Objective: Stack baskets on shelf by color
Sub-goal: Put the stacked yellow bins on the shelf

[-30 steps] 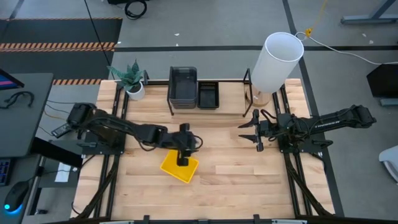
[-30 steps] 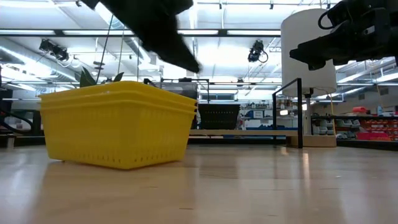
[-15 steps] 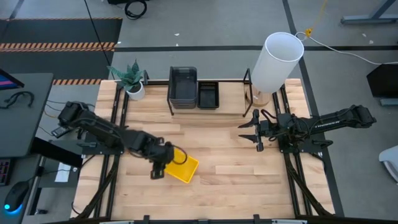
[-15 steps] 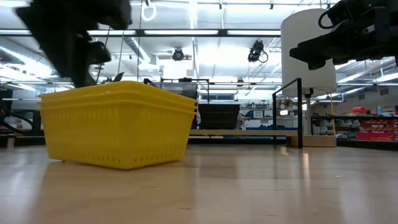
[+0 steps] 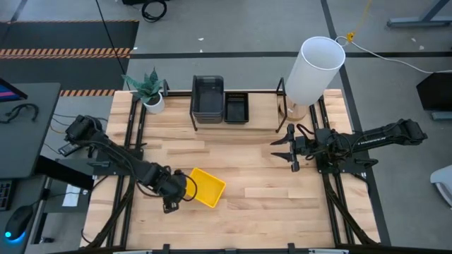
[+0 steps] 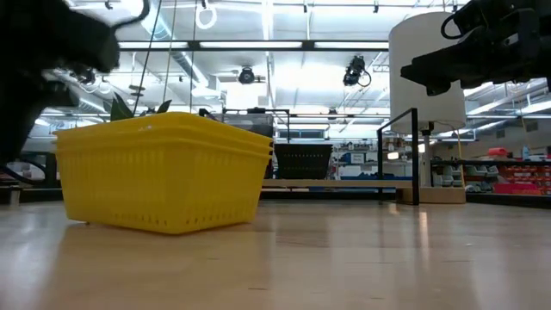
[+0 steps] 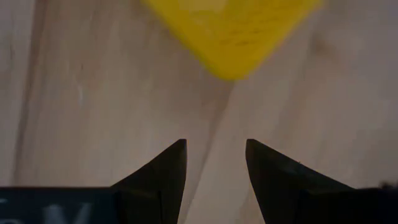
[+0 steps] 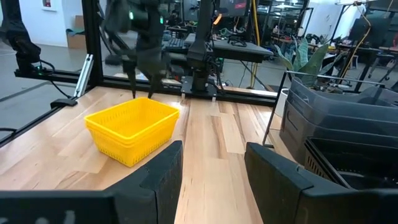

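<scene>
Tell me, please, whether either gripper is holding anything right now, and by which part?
Nothing is held. The left gripper is open beside the yellow plastic baskets; the right gripper is open over bare table.

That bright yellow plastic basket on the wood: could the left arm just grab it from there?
Probably yes. The left gripper is open beside the yellow basket, with only bare wooden table between them; nothing blocks it.

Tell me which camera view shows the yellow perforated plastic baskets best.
The right wrist view: the yellow perforated plastic baskets show whole, rim, walls and inside, nested on the wooden table. The low view shows only side walls and stacked rims. The high view shows them small from above; the left wrist view catches one corner.
</scene>
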Available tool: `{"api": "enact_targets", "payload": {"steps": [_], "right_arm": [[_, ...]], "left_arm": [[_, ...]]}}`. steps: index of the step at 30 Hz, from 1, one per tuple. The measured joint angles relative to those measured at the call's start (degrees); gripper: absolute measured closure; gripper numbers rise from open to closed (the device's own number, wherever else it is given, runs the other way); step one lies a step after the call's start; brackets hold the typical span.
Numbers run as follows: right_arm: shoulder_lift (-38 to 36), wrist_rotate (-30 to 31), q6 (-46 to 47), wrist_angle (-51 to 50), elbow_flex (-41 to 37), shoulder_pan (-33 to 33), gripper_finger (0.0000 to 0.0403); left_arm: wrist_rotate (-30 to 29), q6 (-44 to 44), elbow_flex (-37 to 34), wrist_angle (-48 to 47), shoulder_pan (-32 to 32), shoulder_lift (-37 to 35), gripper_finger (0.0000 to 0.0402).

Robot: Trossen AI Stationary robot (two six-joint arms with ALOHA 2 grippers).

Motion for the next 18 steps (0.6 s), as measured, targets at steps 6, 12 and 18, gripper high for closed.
{"api": "enact_targets", "payload": {"steps": [6,12,18], "right_arm": [[0.0,0.0,-0.5,0.8,0.0,-0.1,0.0223],[0.0,0.2,-0.9,2.5,0.0,-0.2,0.0223],[-0.1,0.2,-3.1,3.8,0.0,-0.2,0.0223]], "left_arm": [[-7.6,-3.7,-5.7,11.0,1.3,0.1,0.023],[-16.7,4.9,-6.6,20.4,6.4,3.6,0.023],[-20.7,21.2,-6.6,35.3,13.3,10.8,0.023]]}}
